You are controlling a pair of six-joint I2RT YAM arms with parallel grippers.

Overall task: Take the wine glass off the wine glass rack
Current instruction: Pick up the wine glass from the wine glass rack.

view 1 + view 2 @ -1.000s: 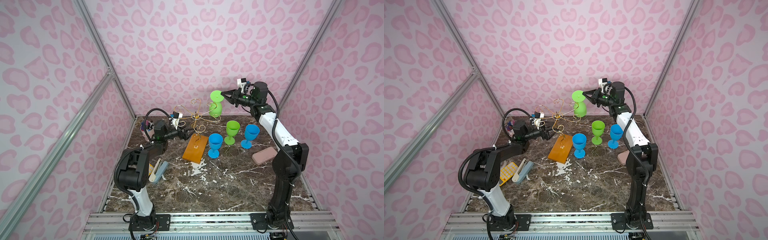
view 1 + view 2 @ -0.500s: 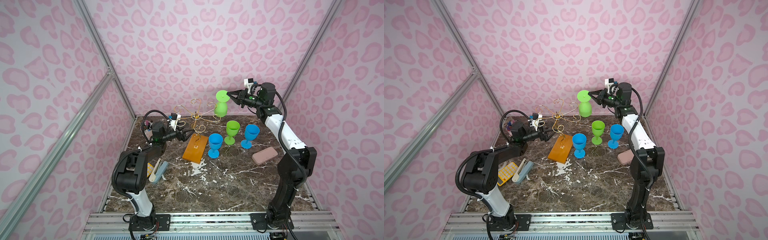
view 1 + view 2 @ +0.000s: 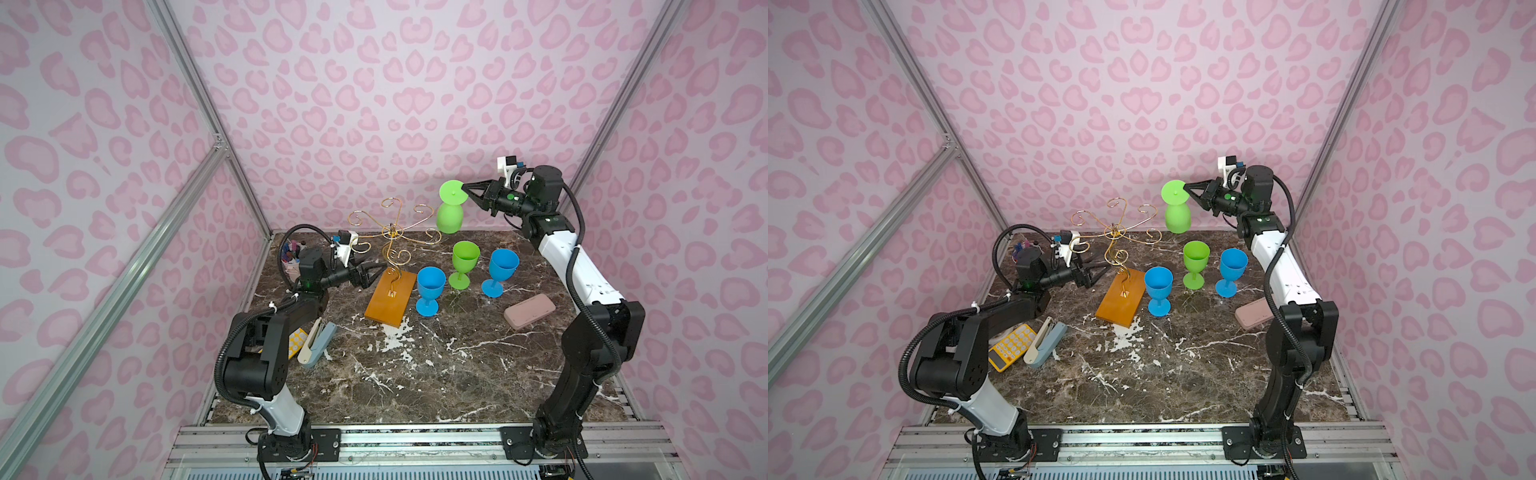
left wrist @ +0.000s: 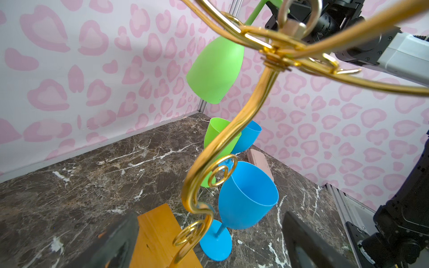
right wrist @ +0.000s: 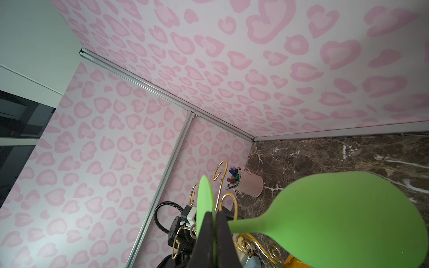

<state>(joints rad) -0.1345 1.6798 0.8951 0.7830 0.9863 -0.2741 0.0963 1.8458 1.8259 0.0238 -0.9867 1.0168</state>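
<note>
The right arm reaches high and forward, right hand [image 3: 466, 189] pinched tight; the left arm stretches low, left hand [image 3: 375, 272] spread wide.

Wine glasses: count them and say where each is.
4. The inverted green glass hangs in the right claw, up beside the rack. On the table, outward from the rack's base: the first blue glass, the upright green glass, the second blue glass. None seems hidden.

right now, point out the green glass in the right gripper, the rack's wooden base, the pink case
green wine glass [image 3: 449, 219], a top view, bowl
rack base [image 3: 386, 309], a top view, bare wood
pink case [image 3: 530, 311], a top view, top face
</note>
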